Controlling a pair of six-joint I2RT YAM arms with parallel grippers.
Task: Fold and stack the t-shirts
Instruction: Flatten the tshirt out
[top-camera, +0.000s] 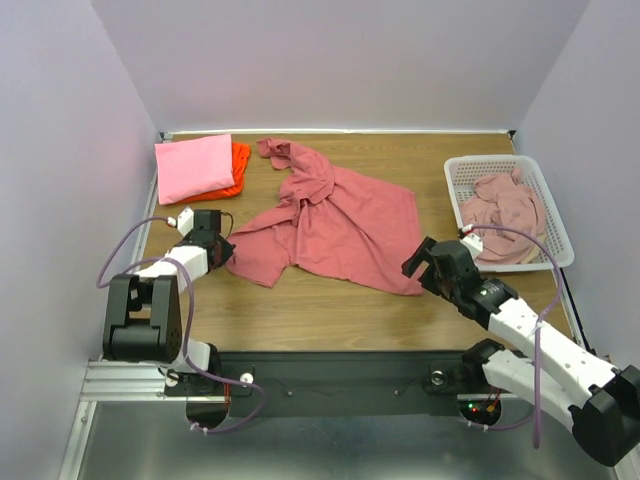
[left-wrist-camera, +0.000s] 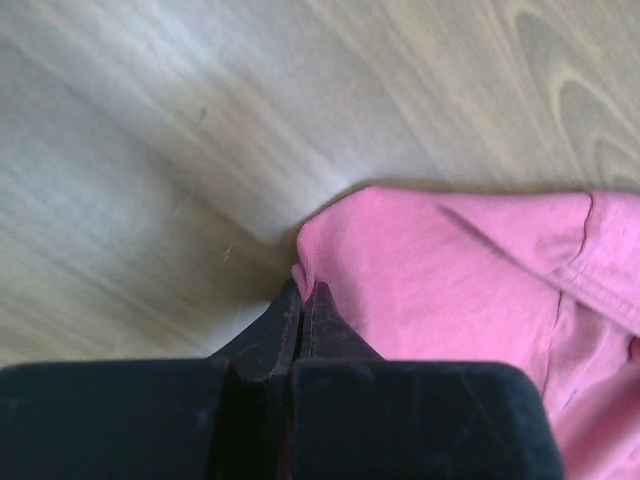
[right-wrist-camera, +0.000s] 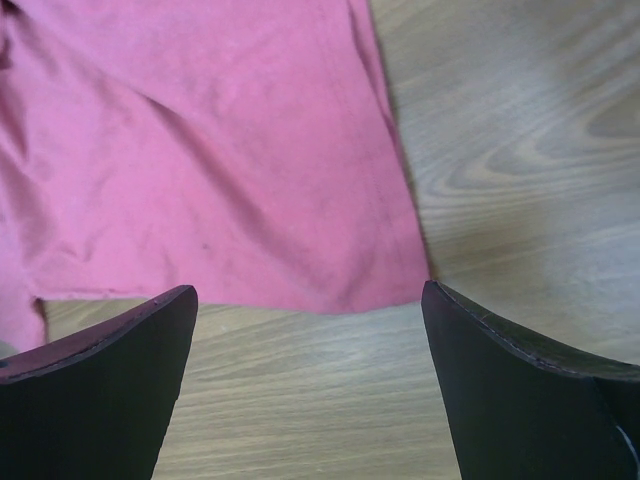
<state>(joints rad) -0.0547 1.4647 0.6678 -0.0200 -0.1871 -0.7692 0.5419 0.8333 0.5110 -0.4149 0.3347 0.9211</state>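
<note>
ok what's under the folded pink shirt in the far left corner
An orange-red t-shirt lies under the bright pink t-shirt; only its right and near edges show. The rest is covered.

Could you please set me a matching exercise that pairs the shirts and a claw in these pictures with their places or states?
Things:
1. rose-red shirt
2. bright pink shirt
3. pale pink shirt
4. right claw

Places or states:
a. crumpled in the basket
b. open, at a hem corner
c. folded, on the orange shirt
d. lying unfolded mid-table

Pairs: 1-d, 2-c, 3-a, 4-b.
</note>
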